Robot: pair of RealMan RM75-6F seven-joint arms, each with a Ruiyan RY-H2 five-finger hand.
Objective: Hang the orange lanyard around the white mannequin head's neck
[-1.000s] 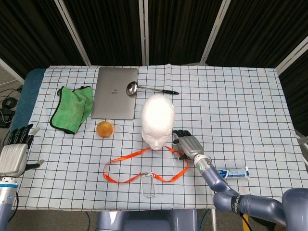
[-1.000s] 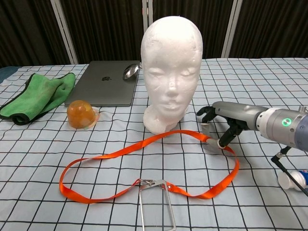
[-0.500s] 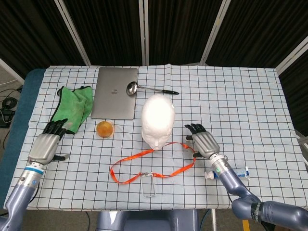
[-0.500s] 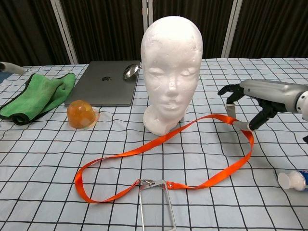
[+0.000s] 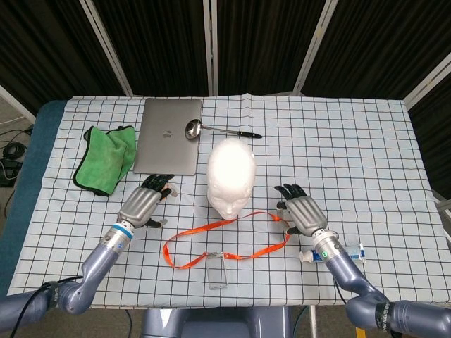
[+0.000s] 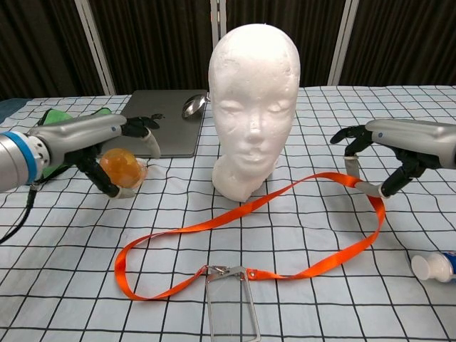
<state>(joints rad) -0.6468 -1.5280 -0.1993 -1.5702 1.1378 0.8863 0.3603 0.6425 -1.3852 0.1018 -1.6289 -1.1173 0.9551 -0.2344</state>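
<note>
Currently, far left: green cloth (image 5: 106, 158) on the checkered table (image 5: 338, 141), closed laptop (image 5: 168, 134) just right of it, ladle (image 5: 211, 129) with its bowl on the laptop's far right corner. Left hand (image 5: 146, 203) is over the orange dome (image 6: 120, 169), fingers spread and hooked down around it; can't tell from either view if they touch it, reads as released. White mannequin head (image 5: 230, 176) stands upright mid-table, neck bare. Orange lanyard (image 5: 225, 243) lies mostly on the table in a long loop, near side of the head; one run passes just beside the neck base, clip and clear badge holder (image 5: 218, 271) at the near edge. Right end of the loop is lifted off the table, pinched in the right hand (image 5: 303, 211), other fingers splayed. Toothpaste tube (image 5: 338, 253) lies near right, partly under the right forearm.
</note>
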